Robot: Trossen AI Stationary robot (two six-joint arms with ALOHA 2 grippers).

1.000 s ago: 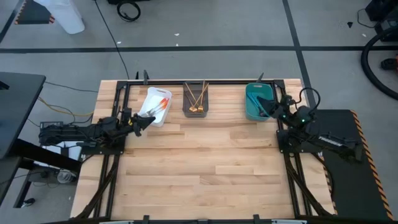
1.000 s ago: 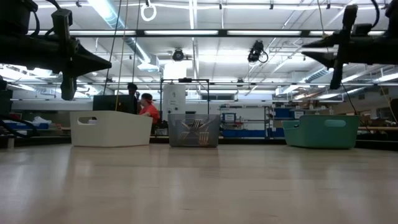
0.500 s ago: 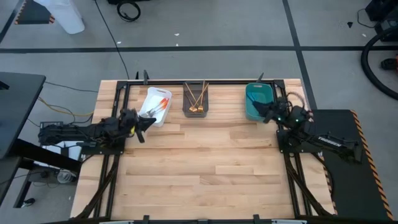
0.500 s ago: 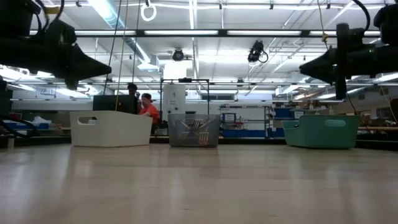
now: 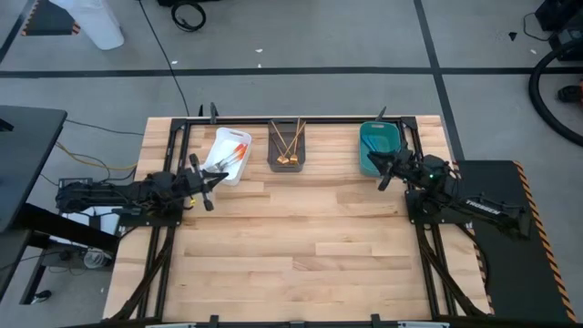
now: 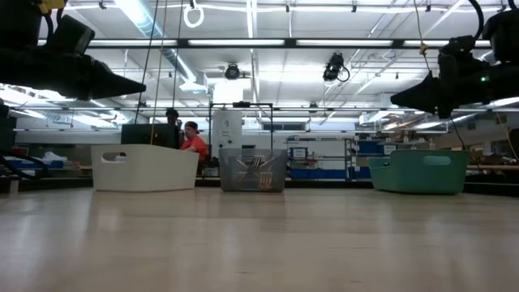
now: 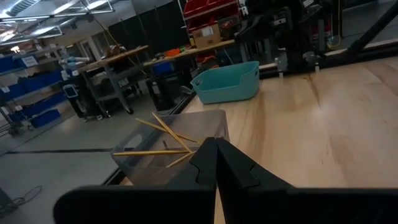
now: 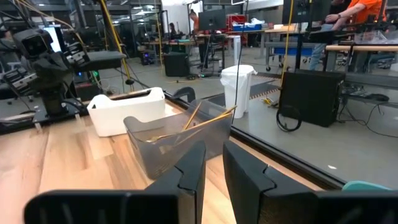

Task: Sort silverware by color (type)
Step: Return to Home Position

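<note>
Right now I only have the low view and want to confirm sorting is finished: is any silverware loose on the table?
Observer: None that the high view shows; the table is bare wood in front of the bins.
Operator: What's in the bins?
Observer: Orange-handled pieces in the white bin, gold ones in the grey bin; the teal bin's contents I cannot make out.
Operator: And the grippers?
Observer: Left gripper beside the white bin, fingers shut; right gripper by the teal bin's near corner, fingers slightly apart.
</note>
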